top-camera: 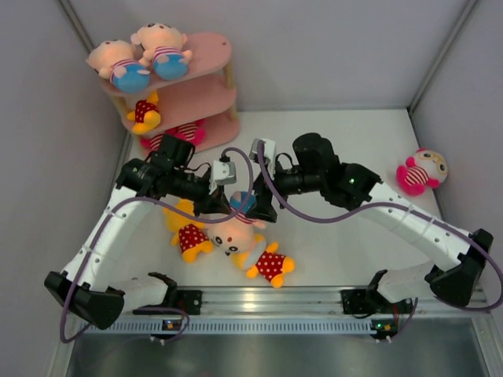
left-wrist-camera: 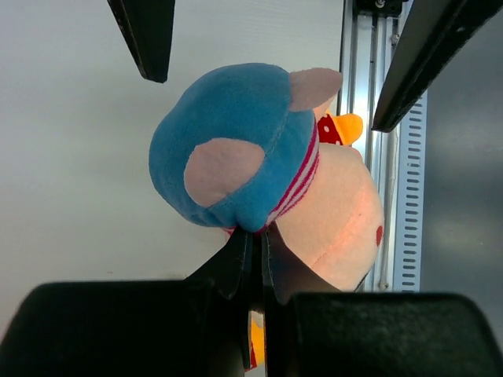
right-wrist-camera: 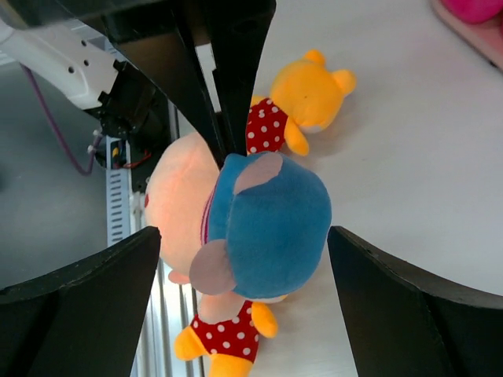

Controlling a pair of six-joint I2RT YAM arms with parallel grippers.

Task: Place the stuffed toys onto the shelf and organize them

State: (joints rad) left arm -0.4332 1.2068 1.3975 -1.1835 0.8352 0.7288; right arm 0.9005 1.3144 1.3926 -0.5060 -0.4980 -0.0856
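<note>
One boy doll (top-camera: 234, 232) is at the middle of the table (top-camera: 354, 133), with a yellow bear (top-camera: 189, 233) just beside it at 9 o'clock and a second bear (top-camera: 271, 264) at 5 o'clock. In the top view its long axis runs from 12 to 6 o'clock: the blue shorts point to 12 and the peach head points to 6, near the rail. The left gripper (left-wrist-camera: 253, 253) has its fingers pressed together on a fold of the doll where the shorts meet the striped shirt. The right gripper (right-wrist-camera: 244, 232) stands wide, with one finger on each side of the shorts; whether they touch it, I cannot tell. The shelf (top-camera: 214, 49) stands at 11 o'clock.
</note>
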